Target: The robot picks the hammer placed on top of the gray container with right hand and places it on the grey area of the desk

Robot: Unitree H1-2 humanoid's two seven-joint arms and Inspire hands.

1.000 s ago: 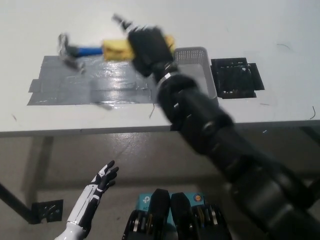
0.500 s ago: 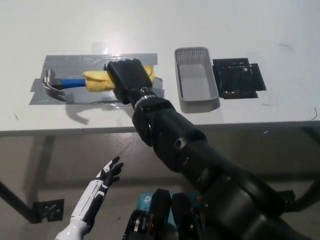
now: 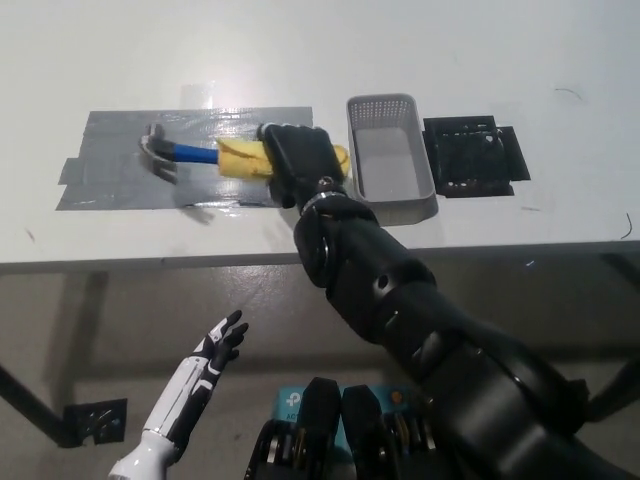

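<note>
Over the grey taped area (image 3: 130, 175) of the white surface (image 3: 300, 50): hammer (image 3: 215, 157) with steel head pointing toward 9 o'clock, blue neck, yellow grip. Right hand (image 3: 300, 162) covers the grip's 3 o'clock end, fingers closed around it; whether the head touches the tape, cannot tell. Gray container (image 3: 392, 160) sits just at 3 o'clock of the hand; left hand (image 3: 205, 372) rests below the surface at 7 o'clock, fingers apart, holding nothing.

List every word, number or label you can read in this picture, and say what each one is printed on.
None can be read.
The hammer, the gray basket and the gray tape patch on the table carry no visible writing.
A teal object at the bottom edge bears a white mark, too small and hidden to read.
</note>
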